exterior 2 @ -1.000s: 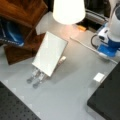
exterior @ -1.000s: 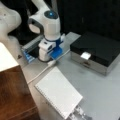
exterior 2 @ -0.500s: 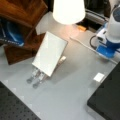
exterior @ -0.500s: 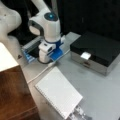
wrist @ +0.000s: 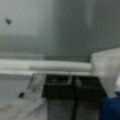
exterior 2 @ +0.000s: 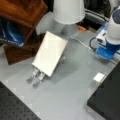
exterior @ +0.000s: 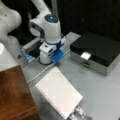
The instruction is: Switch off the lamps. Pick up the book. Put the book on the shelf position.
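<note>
you've got the gripper (exterior: 46,58) down low at the back of the table in a front view, well apart from the book (exterior: 58,91), next to the blue block (exterior: 58,54) and the cable (exterior: 41,72). in the wrist view the two dark fingers (wrist: 57,86) sit pressed side by side with no gap and nothing between them, so read it as closed and empty. the book is not picked up: it leans tilted on a small metal stand (exterior 2: 36,75) near the middle of the table, and one front view shows its white face with a faint grid and a spiral-like edge along one side. the shelf (exterior: 13,96) is the reddish-brown wooden block at a front view's left bottom, just beside the book, flat top bare where visible. the black box (exterior: 100,51) with its white handle (exterior: 85,55) sits well apart at a front view's right. a white lampshade (exterior 2: 68,11) stands behind the book in a front view; you can't tell from here if it's lit. handling guess: the book looks thin, light and fairly stiff, wider than the gripper, so don't try across its face; take it by an upper free edge, pinching through the thickness. the cover looks smooth so it may slip or pivot in a narrow pinch, and it could tip off the stand if nudged.
</note>
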